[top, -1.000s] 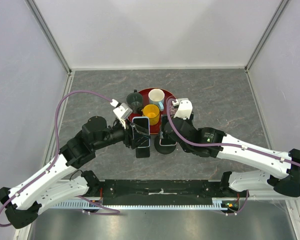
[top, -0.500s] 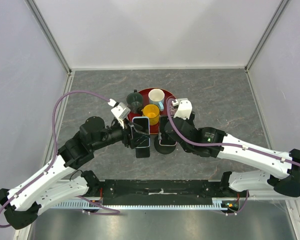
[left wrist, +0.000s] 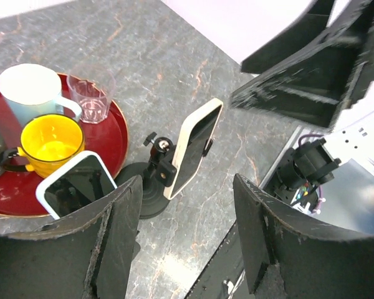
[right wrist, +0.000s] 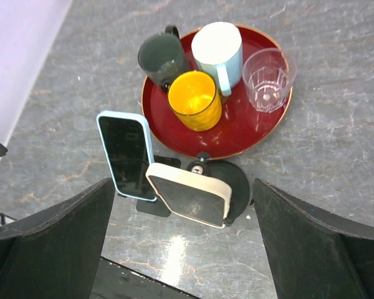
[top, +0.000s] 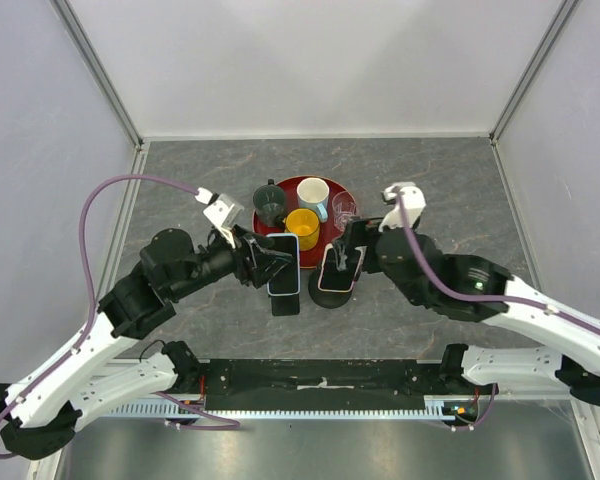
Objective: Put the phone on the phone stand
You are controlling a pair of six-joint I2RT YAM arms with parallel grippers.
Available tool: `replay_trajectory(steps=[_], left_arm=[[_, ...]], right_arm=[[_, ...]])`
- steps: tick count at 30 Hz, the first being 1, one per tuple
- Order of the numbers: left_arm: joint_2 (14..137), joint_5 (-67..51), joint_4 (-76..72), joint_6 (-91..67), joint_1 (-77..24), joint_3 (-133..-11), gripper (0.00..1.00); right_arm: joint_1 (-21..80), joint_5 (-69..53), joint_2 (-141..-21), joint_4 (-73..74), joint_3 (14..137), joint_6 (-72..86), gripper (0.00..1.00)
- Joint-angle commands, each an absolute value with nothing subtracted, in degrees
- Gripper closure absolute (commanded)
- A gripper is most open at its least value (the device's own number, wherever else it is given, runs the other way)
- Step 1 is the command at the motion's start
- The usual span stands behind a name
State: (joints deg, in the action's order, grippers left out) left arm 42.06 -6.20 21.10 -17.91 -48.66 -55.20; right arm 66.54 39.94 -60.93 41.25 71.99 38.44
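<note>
A cream-cased phone [top: 337, 268] [right wrist: 188, 198] [left wrist: 195, 144] leans tilted on a black round-based phone stand [top: 330, 297] [right wrist: 237, 180] [left wrist: 151, 187]. Beside it on the left, a blue-cased phone [top: 283, 264] [right wrist: 126, 154] [left wrist: 73, 184] stands on a second black stand [top: 286, 303]. My right gripper [top: 351, 248] [right wrist: 184, 205] is open, up and back from the cream phone, with nothing between its fingers. My left gripper [top: 262, 262] [left wrist: 187, 212] is also open and holds nothing, just left of the blue phone.
A red tray [top: 337, 190] [right wrist: 249, 128] sits right behind the stands. It carries a dark green mug [top: 271, 205], a yellow mug [top: 301, 226], a white mug [top: 313, 195] and a clear glass [top: 344, 208]. The white enclosure walls surround the grey stone tabletop.
My right gripper has opened wider and pulled back to the right, off the cream phone. My left arm has risen a little, still close to the blue phone.
</note>
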Motion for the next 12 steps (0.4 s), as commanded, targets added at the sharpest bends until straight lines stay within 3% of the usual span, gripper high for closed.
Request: replay_trajectory(steps=[1,12], left_arm=[[39.9,-0.9,22.8,-18.3,-48.6,-59.5,0.33],[32.3,6.7,23.8,-18.7,-48.6,-66.3,0.3]], right_arm=[[66.8,43.8,-55.6,44.2,75.6,36.5,0.02],[66.8,46.9,-38.2,39.4,76.1,24.7,0.02]])
